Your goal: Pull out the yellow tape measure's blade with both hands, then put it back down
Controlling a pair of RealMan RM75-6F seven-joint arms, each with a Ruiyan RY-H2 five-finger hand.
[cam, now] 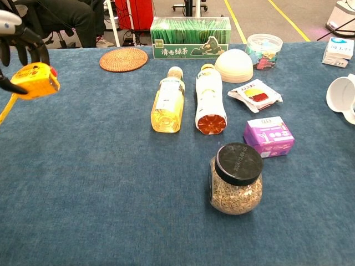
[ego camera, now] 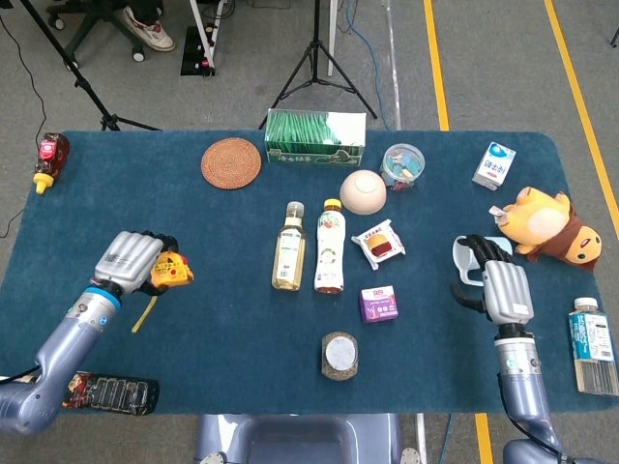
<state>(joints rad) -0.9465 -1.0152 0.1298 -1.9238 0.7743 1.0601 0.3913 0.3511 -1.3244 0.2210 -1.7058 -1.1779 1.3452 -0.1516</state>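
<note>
- The left hand (cam: 16, 41) is cut off by the upper-left corner of the chest view; dark fingers and a bit of its silver back show.
- The yellow tape measure's (cam: 34, 81) thin yellow blade (cam: 5, 111) runs off the left edge there.
- In the head view, that hand's fingers hide part of the case.
- The white mug (cam: 343, 95) is cropped by the chest view's right edge.
- The right hand (ego camera: 501, 288) covers part of that mug in the head view.
- The dark bottle at lower left: print too small to read.

Blue-clothed table (ego camera: 222, 338) — bottles (ego camera: 329, 246), jar (cam: 236, 178), coaster (ego camera: 231, 162)
</note>
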